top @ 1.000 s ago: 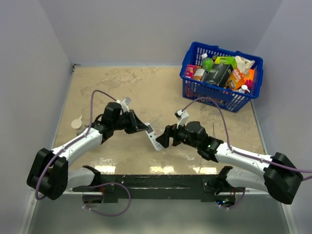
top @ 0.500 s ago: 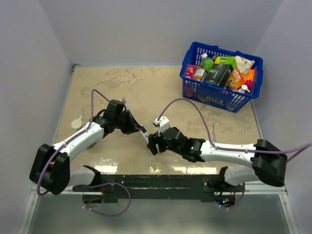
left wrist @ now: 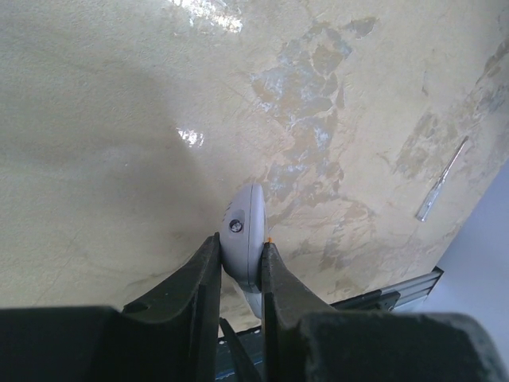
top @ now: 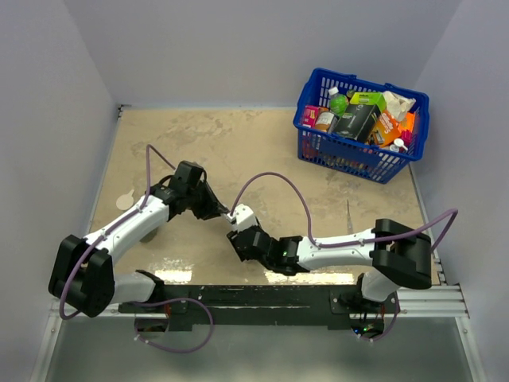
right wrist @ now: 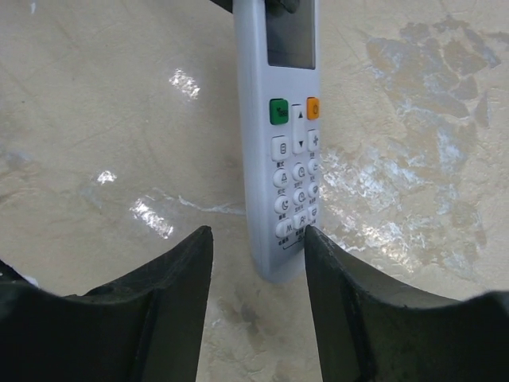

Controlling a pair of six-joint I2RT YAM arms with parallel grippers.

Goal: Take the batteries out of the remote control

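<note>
The remote control is a slim white handset, button face and small screen toward the right wrist camera. My left gripper is shut on its far rounded end and holds it above the table. In the top view the left gripper points down-right at the right gripper. My right gripper straddles the remote's lower end, jaws apart. The right finger touches the remote's edge. A gap still separates the left finger from it. The batteries are hidden.
A blue basket packed with groceries stands at the back right. A small pale disc lies near the left wall. A thin screwdriver with a clear handle rests on the right of the beige tabletop. The black rail runs along the near edge.
My right arm has swung left and reached the remote's lower end, its jaws narrowing around it. The left gripper has drawn slightly back with the remote.
</note>
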